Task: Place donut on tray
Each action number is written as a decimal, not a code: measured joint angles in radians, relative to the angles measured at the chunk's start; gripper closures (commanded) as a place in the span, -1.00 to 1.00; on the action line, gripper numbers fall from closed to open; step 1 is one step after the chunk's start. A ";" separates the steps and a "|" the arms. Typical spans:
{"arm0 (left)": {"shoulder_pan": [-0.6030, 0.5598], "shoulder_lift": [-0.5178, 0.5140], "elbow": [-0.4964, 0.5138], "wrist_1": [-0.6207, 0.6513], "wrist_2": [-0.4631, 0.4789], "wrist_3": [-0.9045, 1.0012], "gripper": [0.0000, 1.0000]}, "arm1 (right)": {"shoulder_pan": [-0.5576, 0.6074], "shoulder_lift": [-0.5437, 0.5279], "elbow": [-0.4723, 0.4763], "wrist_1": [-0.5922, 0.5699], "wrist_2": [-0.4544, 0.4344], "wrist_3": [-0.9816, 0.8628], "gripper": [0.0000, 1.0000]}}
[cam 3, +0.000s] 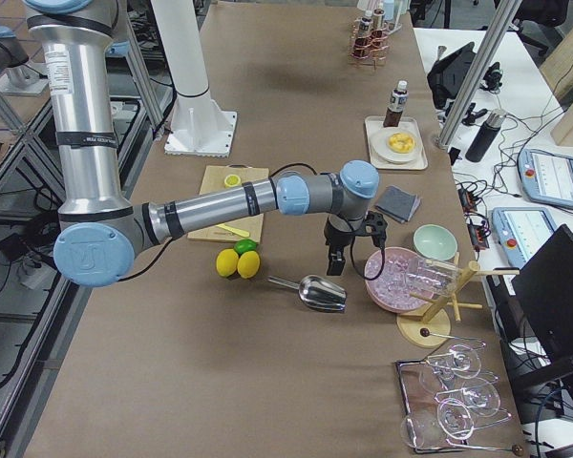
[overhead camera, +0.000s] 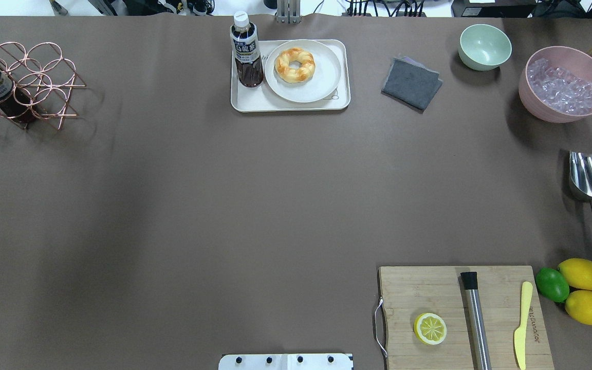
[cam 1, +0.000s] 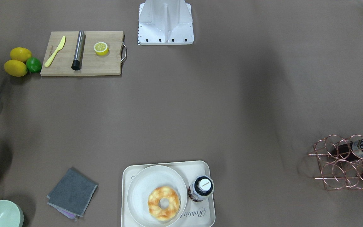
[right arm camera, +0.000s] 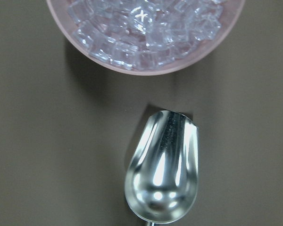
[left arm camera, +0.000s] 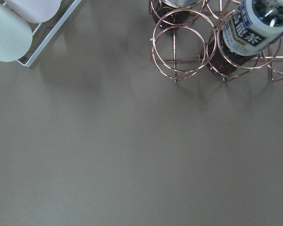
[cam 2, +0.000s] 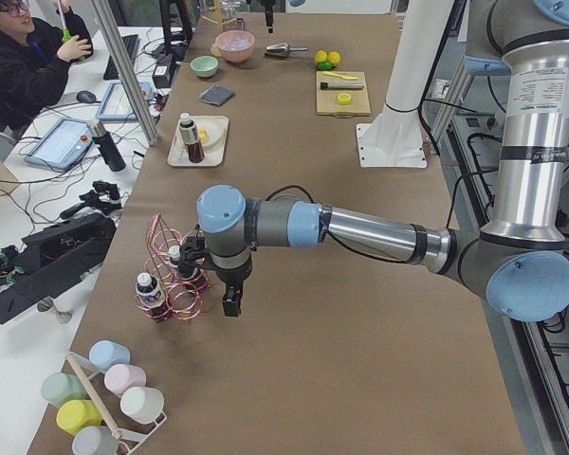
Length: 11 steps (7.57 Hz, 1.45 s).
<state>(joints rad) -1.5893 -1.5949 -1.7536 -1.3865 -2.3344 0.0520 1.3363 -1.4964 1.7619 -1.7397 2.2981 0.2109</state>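
The braided golden donut (cam 1: 164, 202) lies on a round white plate (cam 1: 143, 186), and the plate sits on the cream tray (cam 1: 198, 167) with "Rabbit" script. In the overhead view the donut (overhead camera: 294, 65) and tray (overhead camera: 255, 100) are at the table's far middle edge. A dark tea bottle (overhead camera: 246, 51) stands on the tray beside the plate. My left gripper (cam 2: 230, 305) hangs by the copper rack, far from the tray. My right gripper (cam 3: 336, 262) hangs above the metal scoop. Both show only in the side views, and they are open.
A copper bottle rack (overhead camera: 23, 85) stands far left. A grey cloth (overhead camera: 411, 83), a green bowl (overhead camera: 484, 46), a pink ice bowl (overhead camera: 563, 85) and a metal scoop (overhead camera: 590, 180) are on the right. A cutting board (overhead camera: 429, 293) holds a lemon half (overhead camera: 430, 328), a rod and a knife.
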 measured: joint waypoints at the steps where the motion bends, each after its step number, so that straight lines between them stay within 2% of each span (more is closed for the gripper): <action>1: 0.001 -0.001 0.001 -0.001 0.002 0.002 -0.96 | 0.033 -0.016 -0.005 -0.016 0.001 -0.063 -1.00; 4: 0.002 -0.006 0.009 -0.002 0.008 0.003 -0.96 | 0.121 -0.073 -0.014 -0.046 -0.002 -0.204 -1.00; 7: 0.003 -0.001 0.011 -0.005 0.043 0.006 -0.96 | 0.176 -0.117 -0.019 -0.046 -0.004 -0.244 -1.00; 11: 0.028 0.003 0.054 -0.010 0.094 0.009 -0.96 | 0.207 -0.113 -0.052 -0.040 -0.008 -0.298 -1.00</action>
<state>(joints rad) -1.5618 -1.5915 -1.6996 -1.3964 -2.2407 0.0605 1.5431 -1.6096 1.7098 -1.7800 2.2898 -0.0874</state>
